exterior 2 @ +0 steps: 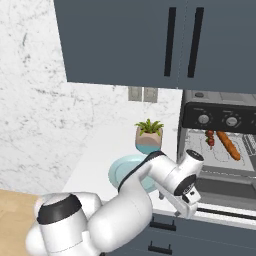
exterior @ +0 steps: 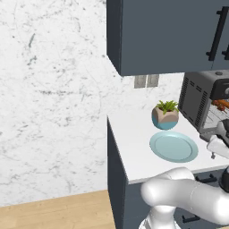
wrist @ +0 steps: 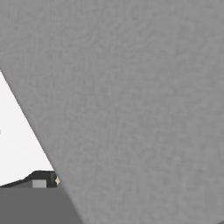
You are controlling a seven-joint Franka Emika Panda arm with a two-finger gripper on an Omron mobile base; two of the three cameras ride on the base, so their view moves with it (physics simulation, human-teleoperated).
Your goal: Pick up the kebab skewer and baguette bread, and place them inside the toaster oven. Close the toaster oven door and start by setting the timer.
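Dark grey toaster oven sits on the white counter with its door dropped flat on the bottom hinge, so the cavity is open. Both foods already lie on the wire rack inside: kebab skewer to the left, orange-brown baguette bread just beside it. Light-blue plate is bare, potted plant behind it. Gripper hangs low at the counter's front edge, below the door's near lip, jaws spread wide and holding nothing. Likely positioned there to get under the panel and swing it up. Hand view is mostly a flat grey surface, probably the door seen close. Timer knobs above the cavity look untouched.
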